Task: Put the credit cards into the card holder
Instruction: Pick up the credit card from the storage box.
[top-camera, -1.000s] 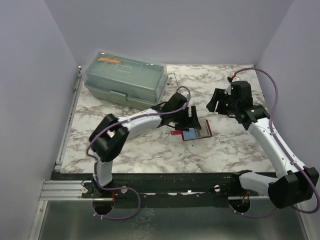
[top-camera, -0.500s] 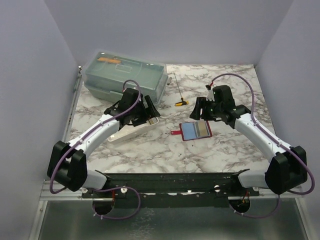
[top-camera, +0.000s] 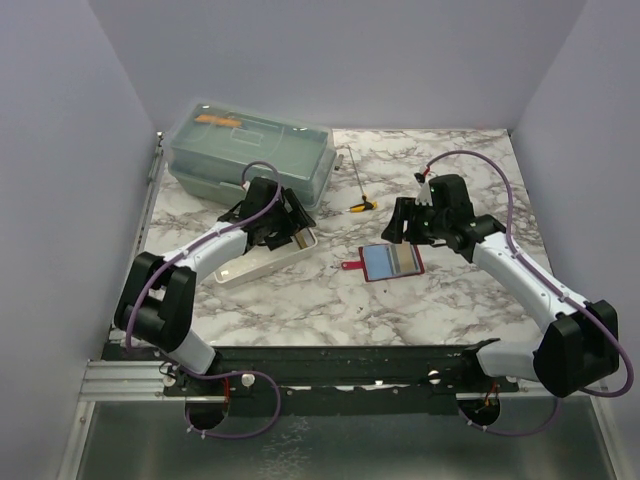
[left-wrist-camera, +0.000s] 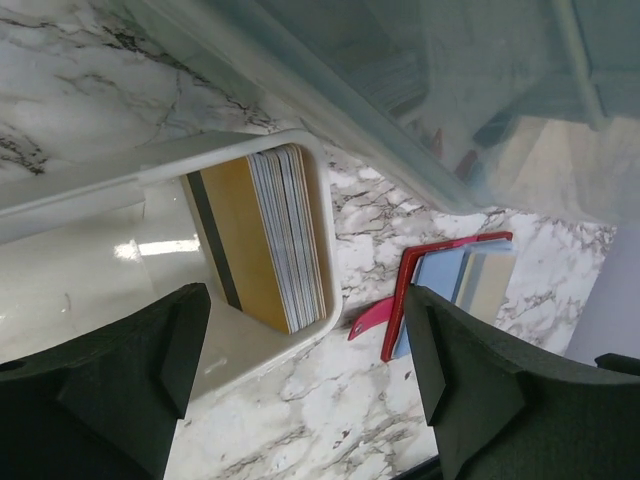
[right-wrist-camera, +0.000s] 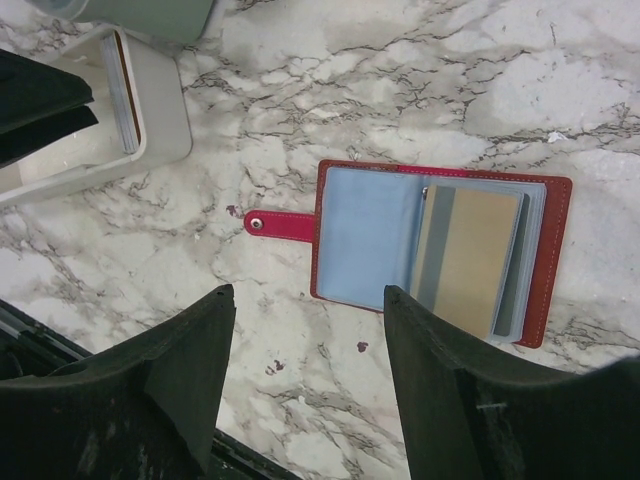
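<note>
The red card holder (top-camera: 392, 262) lies open on the marble table, showing blue sleeves and a tan card (right-wrist-camera: 470, 255) in its right half; it also shows in the right wrist view (right-wrist-camera: 365, 235) and the left wrist view (left-wrist-camera: 450, 290). A stack of credit cards (left-wrist-camera: 270, 235) stands on edge at the end of a white tray (top-camera: 250, 265), with a tan face and pale blue-grey edges. My left gripper (top-camera: 290, 225) is open and empty just above that stack (left-wrist-camera: 305, 330). My right gripper (top-camera: 405, 222) is open and empty above the holder's left edge (right-wrist-camera: 308, 300).
A translucent grey-green storage box (top-camera: 250, 155) stands at the back left, right behind the tray. A small yellow-handled tool (top-camera: 358, 205) lies behind the holder. Walls close in the table on three sides.
My left arm has swung left from the card holder to the tray's card end. My right gripper has moved left and down toward the holder.
</note>
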